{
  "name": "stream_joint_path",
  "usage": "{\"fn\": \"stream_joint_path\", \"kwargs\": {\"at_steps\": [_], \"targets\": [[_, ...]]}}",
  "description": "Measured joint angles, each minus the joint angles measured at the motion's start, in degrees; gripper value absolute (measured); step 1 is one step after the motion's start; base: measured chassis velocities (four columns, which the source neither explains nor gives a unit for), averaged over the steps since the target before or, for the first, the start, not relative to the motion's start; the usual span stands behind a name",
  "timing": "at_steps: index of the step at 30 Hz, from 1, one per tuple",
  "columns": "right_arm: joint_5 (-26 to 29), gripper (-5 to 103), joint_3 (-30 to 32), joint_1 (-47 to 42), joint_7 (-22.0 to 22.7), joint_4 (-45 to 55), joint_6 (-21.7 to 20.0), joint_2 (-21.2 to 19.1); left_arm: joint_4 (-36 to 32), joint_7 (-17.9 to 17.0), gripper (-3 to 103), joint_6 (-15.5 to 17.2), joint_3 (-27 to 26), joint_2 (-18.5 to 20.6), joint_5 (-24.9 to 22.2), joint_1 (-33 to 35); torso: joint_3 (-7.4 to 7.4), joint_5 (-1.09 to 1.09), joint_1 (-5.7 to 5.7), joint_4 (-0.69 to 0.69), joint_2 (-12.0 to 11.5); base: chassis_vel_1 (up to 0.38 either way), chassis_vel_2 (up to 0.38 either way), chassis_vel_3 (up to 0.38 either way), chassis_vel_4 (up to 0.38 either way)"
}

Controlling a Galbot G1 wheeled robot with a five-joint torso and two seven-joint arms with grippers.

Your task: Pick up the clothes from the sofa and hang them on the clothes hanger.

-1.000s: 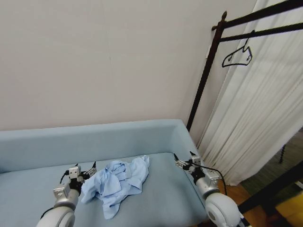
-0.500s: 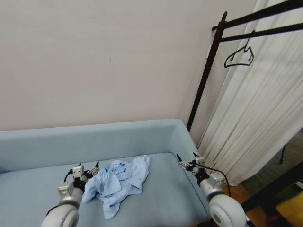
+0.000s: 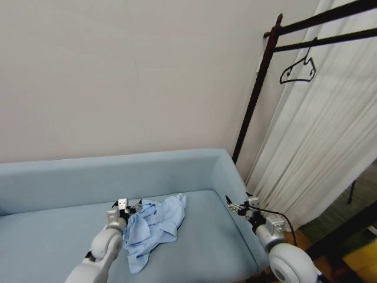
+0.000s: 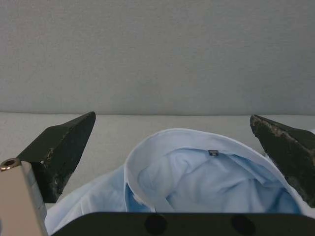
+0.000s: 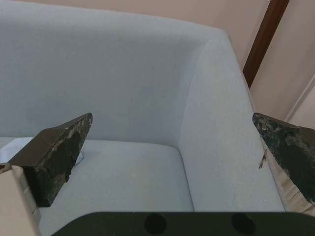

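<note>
Clothes (image 4: 197,174) (seemingly) between left gripper (image 4: 172,117)

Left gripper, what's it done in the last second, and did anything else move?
The left gripper moved down and across to the blue shirt, jaws open either side of its collar, nothing grasped. The right gripper, open, drifted slightly outward. Shirt, sofa and hanger unchanged.
</note>
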Motion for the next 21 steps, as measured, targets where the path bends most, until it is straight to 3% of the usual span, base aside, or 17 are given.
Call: {"fn": "stream_joint_path", "kwargs": {"at_steps": [5, 9, 21], "targets": [[0.0, 100, -0.5, 0.1, -0.1, -0.6, 0.0, -0.1, 5.7, -0.3, 100, 0.4, 1.6, -0.2, -0.1, -3.4, 0.0, 0.01, 0.0, 0.02, 0.0, 0.0, 0.0, 0.0, 0.0], [0.1, 100, -0.8, 0.1, -0.2, -1.4, 0.0, -0.7, 10.8, -1.6, 100, 3.1, 3.2, -1.1, -1.1, -6.6, -0.01, 0.0, -0.01, 0.01, 0.0, 0.0, 0.0, 0.0, 0.0], [1.0, 100, -1.8, 1.5, -0.3, -2.8, 0.0, -2.2, 15.7, -4.3, 100, 5.9, 3.7, -2.8, -6.7, -9.2, -0.01, 0.0, -0.01, 0.01, 0.0, 0.0, 0.0, 0.0, 0.0]]}}
